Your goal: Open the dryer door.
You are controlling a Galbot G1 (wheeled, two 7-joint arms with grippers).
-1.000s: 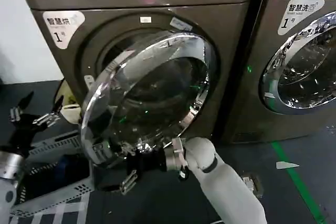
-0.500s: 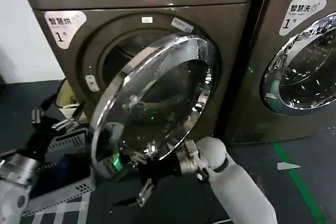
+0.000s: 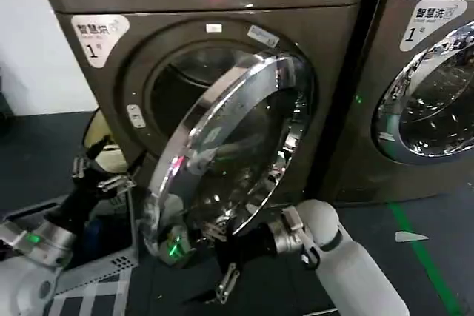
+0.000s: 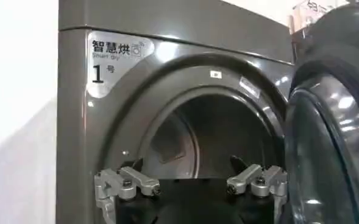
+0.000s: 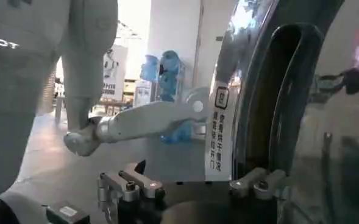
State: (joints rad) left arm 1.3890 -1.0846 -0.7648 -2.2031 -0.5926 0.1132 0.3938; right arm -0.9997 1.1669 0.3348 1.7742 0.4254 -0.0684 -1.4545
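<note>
The grey dryer [image 3: 222, 5] carries a "1" label, and its round opening [image 3: 178, 86] is partly uncovered. Its chrome-ringed glass door [image 3: 237, 153] stands swung out on the hinge side at the right. My right gripper [image 3: 204, 257] sits at the door's lower rim, open, one finger [image 3: 226, 283] hanging below the rim. In the right wrist view the gripper [image 5: 194, 173] has the door's edge [image 5: 283, 91] beside one finger. My left gripper [image 3: 100, 172] hovers open, low and left of the opening. From the left wrist, the gripper [image 4: 187, 164] faces the dark drum [image 4: 191, 140], with the door [image 4: 331, 134] off to one side.
A second machine [image 3: 429, 94] stands close on the right. A perforated laundry basket [image 3: 96, 257] sits on the dark floor under my left arm. Green floor tape [image 3: 418, 257] runs at the lower right. A white wall [image 3: 37, 57] borders the left.
The door has swung farther out, uncovering more of the opening. My right gripper moved right and down with its lower rim. My left gripper moved right, toward the dryer's front.
</note>
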